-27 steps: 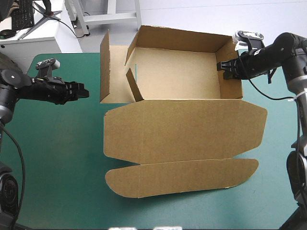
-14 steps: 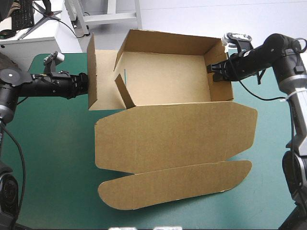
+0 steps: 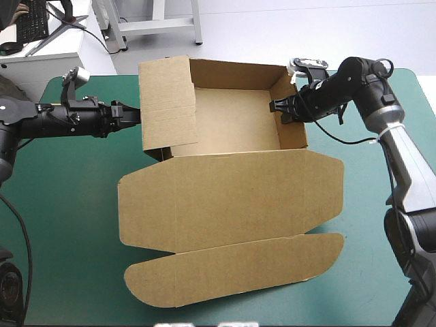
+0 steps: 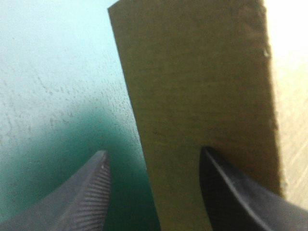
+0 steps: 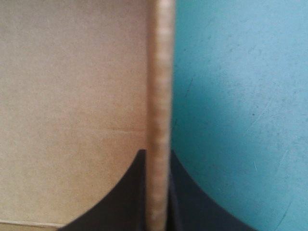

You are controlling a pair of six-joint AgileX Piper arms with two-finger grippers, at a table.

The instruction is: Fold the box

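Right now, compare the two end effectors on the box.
The left end effector stands open, its spread fingers both outside the box's left wall; the right end effector is shut on the right wall's edge. The left reaches in from the table's left side, the right from its right. Both are at raised walls.

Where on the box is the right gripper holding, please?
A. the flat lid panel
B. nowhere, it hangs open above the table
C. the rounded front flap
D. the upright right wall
D: the right wrist view shows the right gripper all but shut on the upright edge of the right wall of the box.
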